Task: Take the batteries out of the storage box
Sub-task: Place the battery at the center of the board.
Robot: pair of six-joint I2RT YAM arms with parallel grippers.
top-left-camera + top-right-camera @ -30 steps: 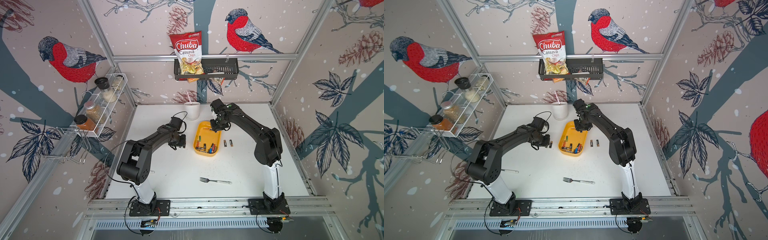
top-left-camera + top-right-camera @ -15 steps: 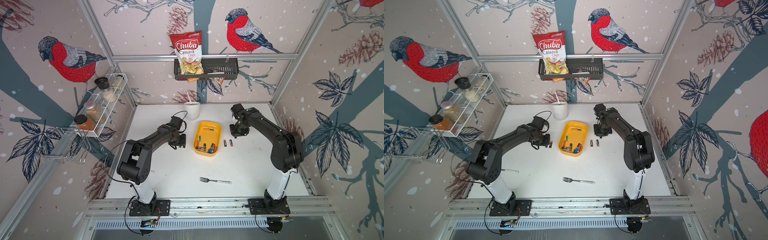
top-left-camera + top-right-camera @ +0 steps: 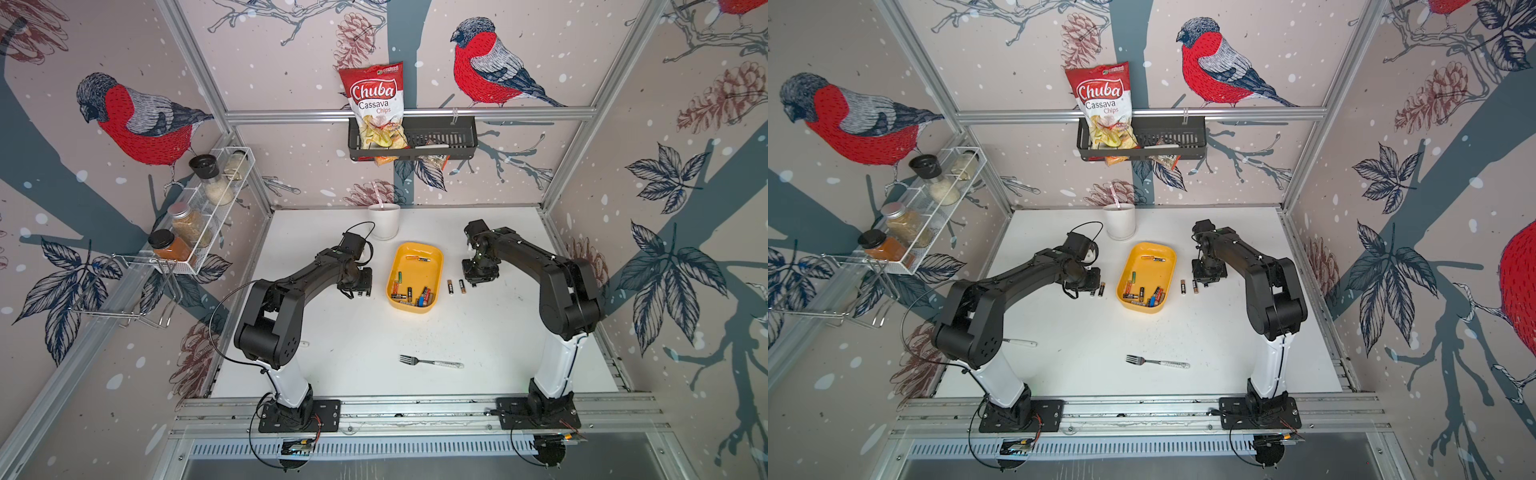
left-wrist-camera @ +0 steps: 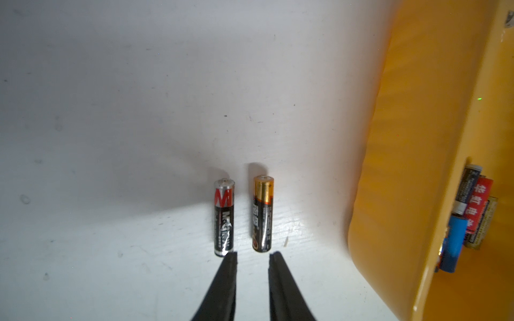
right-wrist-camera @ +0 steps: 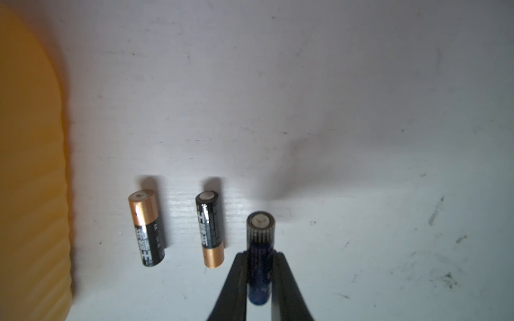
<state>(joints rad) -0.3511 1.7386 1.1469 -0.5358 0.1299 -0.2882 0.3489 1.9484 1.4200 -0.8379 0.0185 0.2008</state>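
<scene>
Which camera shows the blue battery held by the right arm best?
The right wrist view: the blue battery fills the foreground, clamped between the fingers. In both top views the right arm covers it; the left wrist view misses it.

I'm working in a lab test cell dressed as a kitchen: metal frame [image 3: 291, 113], bird wallpaper [image 3: 137, 124], spice rack [image 3: 246, 166], chips bag [image 3: 374, 99].

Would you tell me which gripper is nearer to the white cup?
Left: the left gripper lies in front of the white cup, while the right gripper is across the yellow box.
</scene>
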